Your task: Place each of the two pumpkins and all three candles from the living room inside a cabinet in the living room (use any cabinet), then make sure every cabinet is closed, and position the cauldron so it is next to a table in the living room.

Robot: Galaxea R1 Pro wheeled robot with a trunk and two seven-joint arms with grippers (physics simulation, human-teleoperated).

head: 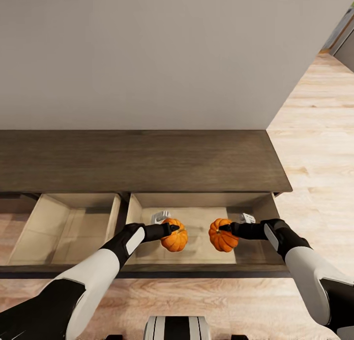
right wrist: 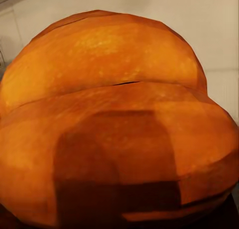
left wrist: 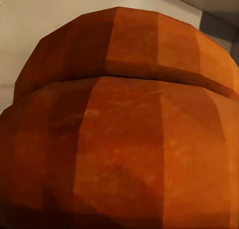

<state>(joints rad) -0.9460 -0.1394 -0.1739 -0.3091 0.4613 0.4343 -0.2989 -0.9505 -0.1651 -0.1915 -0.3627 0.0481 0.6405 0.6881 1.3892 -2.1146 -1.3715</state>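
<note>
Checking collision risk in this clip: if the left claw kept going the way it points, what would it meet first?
The left claw holds one pumpkin; straight ahead lies the other pumpkin in the right claw, though depth is uncertain.

Two pumpkins are counted: one (head: 175,240) at the left end effector (head: 172,228) and one (head: 222,236) at the right end effector (head: 225,227). Two end effectors are seen. One cabinet (head: 137,158) is present, with two pulled-out drawers (head: 34,222) (head: 196,217). Two small white items (head: 160,216) (head: 247,217) are counted in the right-hand drawer.
</note>
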